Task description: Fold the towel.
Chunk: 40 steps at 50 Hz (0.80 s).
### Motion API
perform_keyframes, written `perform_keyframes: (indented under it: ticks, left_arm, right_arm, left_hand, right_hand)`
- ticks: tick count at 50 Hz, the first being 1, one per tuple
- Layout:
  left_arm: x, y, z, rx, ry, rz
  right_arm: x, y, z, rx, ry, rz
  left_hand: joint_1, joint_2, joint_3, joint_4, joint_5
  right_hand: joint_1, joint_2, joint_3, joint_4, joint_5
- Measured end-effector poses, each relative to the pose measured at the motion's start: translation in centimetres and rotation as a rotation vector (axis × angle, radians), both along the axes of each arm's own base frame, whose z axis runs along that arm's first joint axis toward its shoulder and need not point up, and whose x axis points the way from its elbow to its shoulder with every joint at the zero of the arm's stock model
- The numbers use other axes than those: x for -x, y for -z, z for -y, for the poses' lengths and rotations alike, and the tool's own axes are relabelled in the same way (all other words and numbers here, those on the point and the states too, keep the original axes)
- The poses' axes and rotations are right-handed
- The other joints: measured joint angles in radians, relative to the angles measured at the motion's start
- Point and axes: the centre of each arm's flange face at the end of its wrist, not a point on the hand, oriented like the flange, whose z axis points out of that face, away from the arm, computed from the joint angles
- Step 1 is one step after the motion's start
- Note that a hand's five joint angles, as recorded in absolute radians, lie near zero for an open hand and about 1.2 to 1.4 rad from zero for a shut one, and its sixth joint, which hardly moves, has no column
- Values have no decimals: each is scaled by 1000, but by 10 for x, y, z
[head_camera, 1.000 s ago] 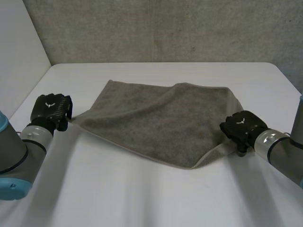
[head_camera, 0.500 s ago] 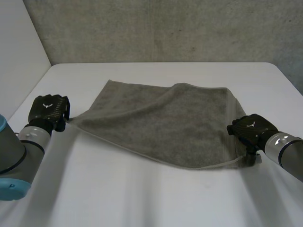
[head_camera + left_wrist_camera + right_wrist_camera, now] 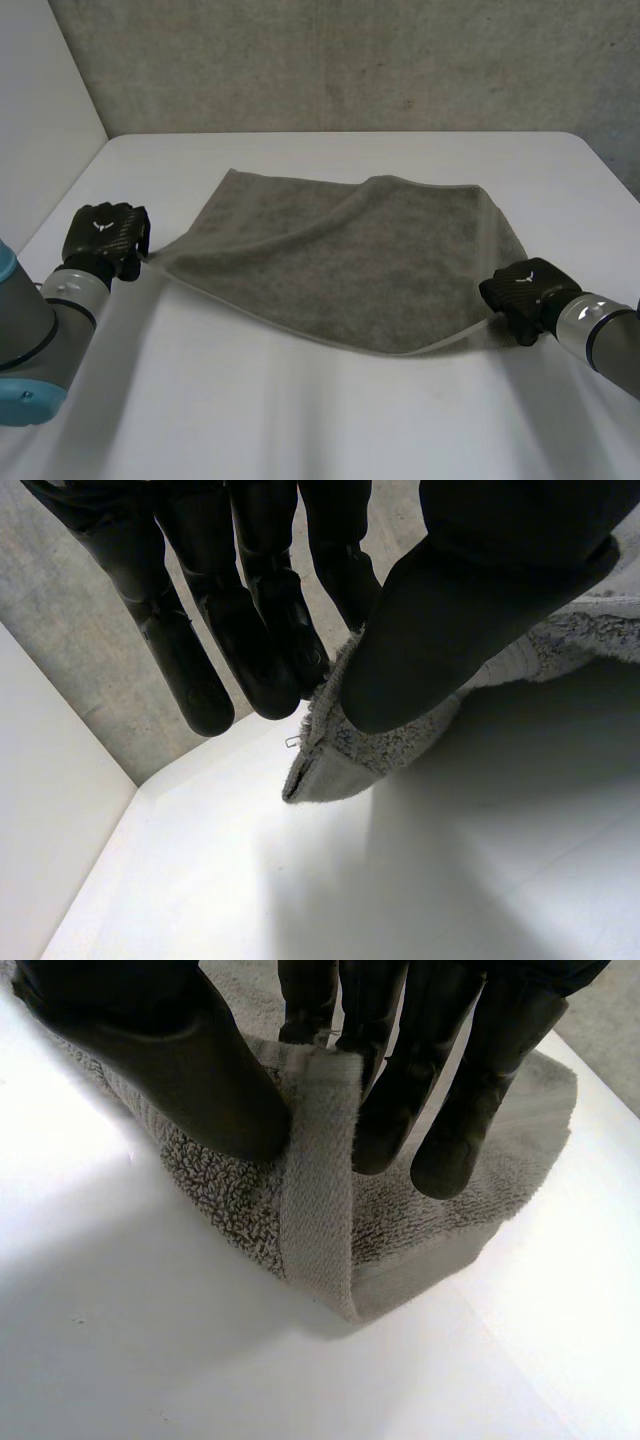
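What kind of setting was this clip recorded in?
Probably a robotics lab bench: a white table, a rough concrete wall behind, and the left hand and right hand each pinching a corner of a grey towel.

The head view looks down from 6 o'clock across the counter (image 3: 330,420) toward the wall (image 3: 350,60) at 12 o'clock. Each wrist view sits close behind its own fingers (image 3: 250,650), sharing with the head view one towel (image 3: 350,260) corner: left hand (image 3: 105,238) at 9 o'clock, right hand (image 3: 525,288) at 4 o'clock.
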Motion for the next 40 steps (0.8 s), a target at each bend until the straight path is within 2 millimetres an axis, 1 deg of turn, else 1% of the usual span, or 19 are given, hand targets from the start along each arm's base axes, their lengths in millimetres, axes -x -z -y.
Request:
perform_keyframes:
  ticks: [2,6,8,10,11,14,16,21,27,30,33,36,39,40]
  left_arm:
    - [0,0,0,0,0,1]
    - [-1,-7,-3,9,-1,7]
    - [-2,-12,-7,17,-1,16]
    - [-4,-22,-15,29,-1,39]
    - [-4,-25,-17,34,-1,47]
    - [-8,-39,-31,51,-3,94]
    - [-12,-50,-44,65,-7,131]
    - [-17,-68,-68,82,-10,176]
    - [-16,-77,-89,61,26,187]
    - [-15,-77,-95,43,45,187]
    - [-14,-73,-95,15,59,189]
    - [-12,-64,-91,-26,69,194]
    - [-10,-53,-84,-65,82,204]
    - [-8,-48,-78,-80,90,211]
  right_arm:
    - [0,-2,0,7,1,1]
    - [2,-19,-1,56,6,8]
    - [6,-30,0,94,17,13]
    - [12,-46,1,143,36,20]
    - [14,-50,1,156,42,22]
    - [22,-71,-4,188,47,33]
    - [26,-83,-10,175,36,42]
    - [34,-104,-24,104,-8,45]
    - [42,-131,-35,79,-71,4]
    - [46,-139,-34,92,-82,-14]
    - [48,-140,-29,93,-84,-23]
    - [50,-134,-20,71,-82,-22]
    - [52,-121,-7,35,-75,-13]
    - [52,-114,-1,19,-69,-7]
  left_hand:
    - [0,0,0,0,0]
    - [0,0,0,0,0]
    - [0,0,0,0,0]
    - [0,0,0,0,0]
    - [0,0,0,0,0]
    - [0,0,0,0,0]
    - [0,0,0,0,0]
    - [0,0,0,0,0]
    - [0,0,0,0,1]
    - [0,0,0,0,0]
    - [0,0,0,0,0]
    - [0,0,0,0,0]
    - [0,0,0,0,0]
    - [0,0,0,0,0]
  right_hand:
    - [0,0,4,1,1]
    - [0,0,4,1,1]
    - [0,0,4,1,1]
    - [0,0,4,1,1]
    - [0,0,4,1,1]
    - [0,0,4,1,1]
    - [0,0,4,1,1]
    - [0,0,4,4,1]
    - [0,0,4,4,1]
    - [0,0,4,4,1]
    - [0,0,4,4,1]
    - [0,0,4,4,1]
    - [0,0,4,4,1]
    - [0,0,4,4,1]
